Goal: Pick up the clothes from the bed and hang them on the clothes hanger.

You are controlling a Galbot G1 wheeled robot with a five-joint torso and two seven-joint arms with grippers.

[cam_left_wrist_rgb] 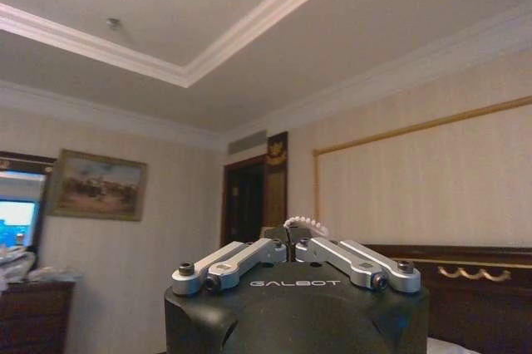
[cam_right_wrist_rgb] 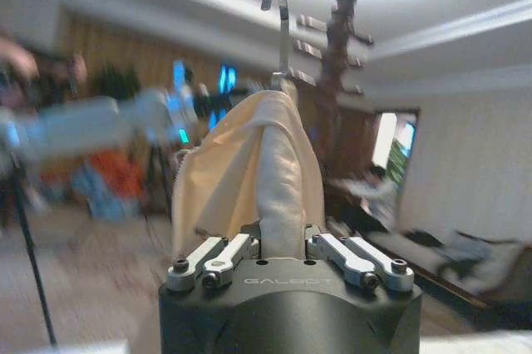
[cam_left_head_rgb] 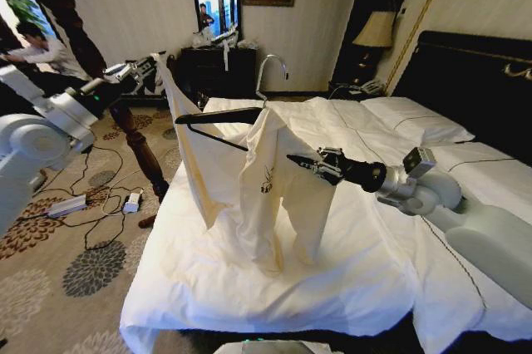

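The pale cream clothes hang above the bed, draped over one dark arm of the clothes hanger, whose silver hook sticks up. My right gripper is shut on the cloth at the hanger's shoulder; in the right wrist view the cloth rises from between its fingers with the hook above. My left gripper is up at the left, shut on a stretched corner of the garment. The left wrist view shows a pale ridged edge pinched at the fingertips.
A dark wooden post stands left of the bed, with cables and a power strip on the patterned carpet. White pillows and the black headboard are at the right. A dresser and a lamp stand behind.
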